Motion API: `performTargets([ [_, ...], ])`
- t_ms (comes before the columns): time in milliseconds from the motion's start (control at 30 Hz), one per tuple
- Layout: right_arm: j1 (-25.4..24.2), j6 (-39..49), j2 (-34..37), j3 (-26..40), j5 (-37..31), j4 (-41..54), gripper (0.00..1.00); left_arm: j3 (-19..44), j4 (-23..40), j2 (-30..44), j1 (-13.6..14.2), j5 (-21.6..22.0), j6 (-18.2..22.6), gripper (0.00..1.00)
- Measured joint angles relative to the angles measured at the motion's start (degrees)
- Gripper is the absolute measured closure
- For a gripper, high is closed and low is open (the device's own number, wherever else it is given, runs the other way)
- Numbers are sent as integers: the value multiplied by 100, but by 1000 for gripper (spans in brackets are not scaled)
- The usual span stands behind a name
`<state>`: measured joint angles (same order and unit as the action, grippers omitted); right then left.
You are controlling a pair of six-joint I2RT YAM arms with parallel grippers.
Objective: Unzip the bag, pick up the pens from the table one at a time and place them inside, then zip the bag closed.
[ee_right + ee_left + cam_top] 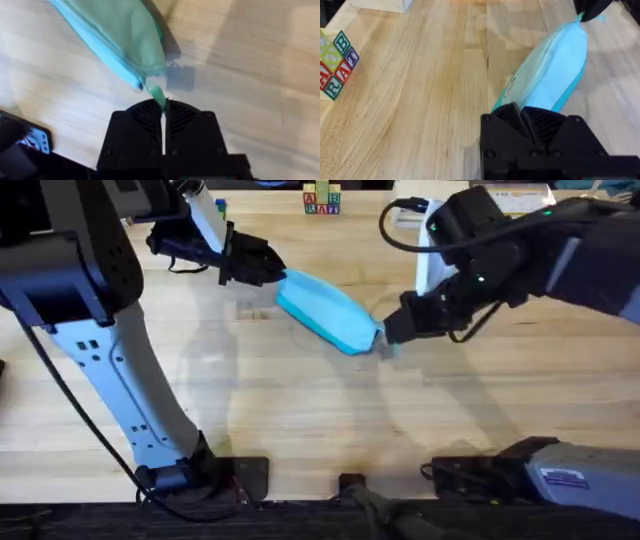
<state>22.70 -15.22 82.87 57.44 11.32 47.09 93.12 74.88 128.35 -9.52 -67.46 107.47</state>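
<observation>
The light-blue bag [325, 312] lies slanted across the middle of the table [300, 410], stretched between both grippers. My left gripper [272, 270] is shut on the bag's far-left end; in the left wrist view the bag [555, 70] runs away from the fingers [530, 122] toward the other arm's gripper [590, 7]. My right gripper [385, 332] is shut on the small tab at the bag's near-right end, seen in the right wrist view where the bag [125, 35] narrows into the closed fingers [150, 120]. The pens are out of view.
Lettered toy blocks [321, 200] stand at the table's far edge, and also show in the left wrist view as blocks [335, 62]. A white box [425, 225] sits at the back right. Bare tabletop stretches in front of the bag toward the arm bases.
</observation>
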Motion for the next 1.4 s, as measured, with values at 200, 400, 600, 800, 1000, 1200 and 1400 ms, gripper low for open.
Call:
performTargets([
  [200,-103,-3,-742,-185,-294,401,968,0,-52,1,-51,48,-12,959],
  [400,-105,-2,-1443,-187,-410,736,964,0,-77,0,-83,63,-12,959],
  [600,-107,-24,-1886,-187,-447,1008,478,0,-75,0,-92,65,-14,959],
  [800,-107,-22,-2160,-187,-449,1242,5,0,-75,0,-92,65,-14,959],
  [1000,-107,-22,-2445,-189,-449,1298,4,0,-75,0,-92,65,-14,959],
  [1200,-107,-3,-2914,-189,-446,1300,4,0,-75,1,-92,65,-14,959],
  [1400,-107,207,-3319,-97,-446,1296,4,0,-75,2,-92,65,-14,959],
])
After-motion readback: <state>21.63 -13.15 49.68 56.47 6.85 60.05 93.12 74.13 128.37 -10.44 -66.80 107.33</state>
